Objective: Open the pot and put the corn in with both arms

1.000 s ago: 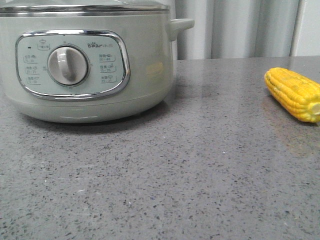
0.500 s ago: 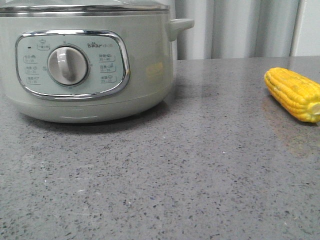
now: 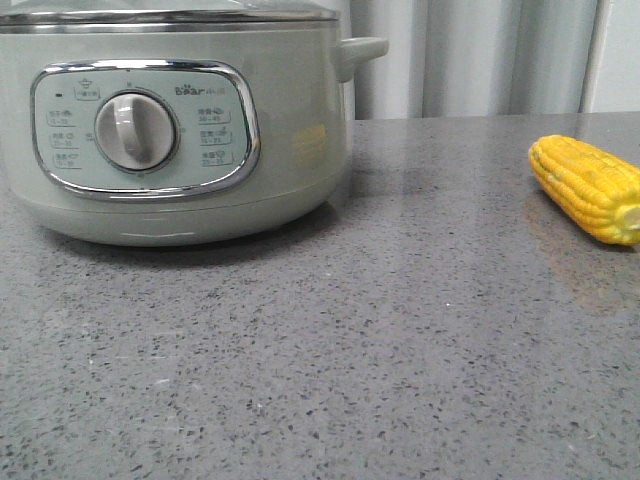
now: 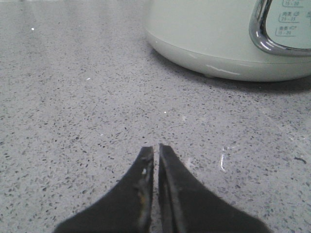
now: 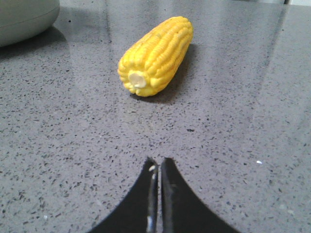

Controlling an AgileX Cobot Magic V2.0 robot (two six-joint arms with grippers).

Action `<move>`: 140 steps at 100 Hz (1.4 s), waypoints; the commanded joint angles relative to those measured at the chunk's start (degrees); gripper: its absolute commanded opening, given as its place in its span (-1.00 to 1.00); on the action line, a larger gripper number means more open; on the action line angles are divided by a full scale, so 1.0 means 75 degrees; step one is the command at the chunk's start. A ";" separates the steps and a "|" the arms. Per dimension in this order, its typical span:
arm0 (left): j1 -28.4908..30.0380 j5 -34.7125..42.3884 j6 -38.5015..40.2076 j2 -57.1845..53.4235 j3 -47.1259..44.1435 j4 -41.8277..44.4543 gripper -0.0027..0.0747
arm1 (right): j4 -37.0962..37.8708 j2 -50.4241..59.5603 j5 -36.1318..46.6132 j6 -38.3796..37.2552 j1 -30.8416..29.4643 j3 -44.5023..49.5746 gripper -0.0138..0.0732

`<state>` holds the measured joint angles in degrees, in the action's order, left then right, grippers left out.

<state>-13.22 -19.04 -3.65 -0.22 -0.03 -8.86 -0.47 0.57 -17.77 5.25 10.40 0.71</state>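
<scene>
The pale grey-green pot stands at the left of the grey table, its dial panel facing me and a glass lid with a steel rim on top. The yellow corn lies at the right edge. Neither gripper shows in the front view. In the left wrist view my left gripper is shut and empty, low over the table, short of the pot. In the right wrist view my right gripper is shut and empty, a short way from the corn, whose pale cut end faces it.
The speckled grey tabletop stretches between the pot and the corn. A pale curtain hangs behind the table's far edge. The pot's side handle sticks out toward the right. A corner of the pot shows in the right wrist view.
</scene>
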 commanded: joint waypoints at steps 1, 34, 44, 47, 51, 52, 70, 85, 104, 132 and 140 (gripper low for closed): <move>0.0021 0.0228 0.0069 -0.0242 -0.0203 -0.0050 -0.98 | 0.0062 0.0150 0.0604 0.0076 -0.0047 0.0194 -0.87; 0.0021 0.0531 0.0069 -0.0242 -0.0203 -0.0109 -0.98 | 0.0062 0.0150 0.1271 0.0076 -0.0047 0.0194 -0.87; 0.0021 0.1138 0.0069 -0.0242 -0.0203 -0.0428 -0.98 | 0.0062 0.0150 0.1560 0.0076 -0.0047 0.0194 -0.86; 0.0021 0.1327 0.0069 -0.0242 -0.0203 -0.0810 -0.98 | 0.0062 0.0150 0.1681 0.0076 -0.0047 0.0194 -0.86; 0.0021 0.1630 0.0069 -0.0242 -0.0203 -0.1418 -0.98 | 0.0062 0.0150 0.1781 0.0076 -0.0047 0.0194 -0.86; 0.0021 0.1685 0.0069 -0.0242 -0.0203 -0.1500 -0.98 | 0.0062 0.0150 0.1802 0.0062 -0.0047 0.0194 -0.86; 0.0021 0.2437 0.0069 -0.0242 -0.0203 -0.2322 -0.98 | 0.0062 0.0150 0.1960 0.0061 -0.0047 0.0194 -0.86; 0.0021 0.2419 0.0069 -0.0242 -0.0203 -0.2322 -0.98 | 0.0062 0.0150 0.1949 0.0061 -0.0047 0.0194 -0.86; 0.0021 0.2430 0.0069 -0.0242 -0.0203 -0.2322 -0.98 | 0.0062 0.0150 0.1930 0.0061 -0.0047 0.0194 -0.86; 0.0021 0.2430 0.0069 -0.0242 -0.0203 -0.2322 -0.98 | 0.0062 0.0150 0.1930 0.0061 -0.0047 0.0194 -0.86; 0.0021 0.2430 0.0069 -0.0242 -0.0203 -0.2322 -0.98 | -0.0035 0.0150 0.1945 0.0061 -0.0047 0.0194 -0.86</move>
<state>-13.22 -5.39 -3.57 -0.22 -0.03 -25.62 -0.47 0.57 -8.14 5.25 10.40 0.71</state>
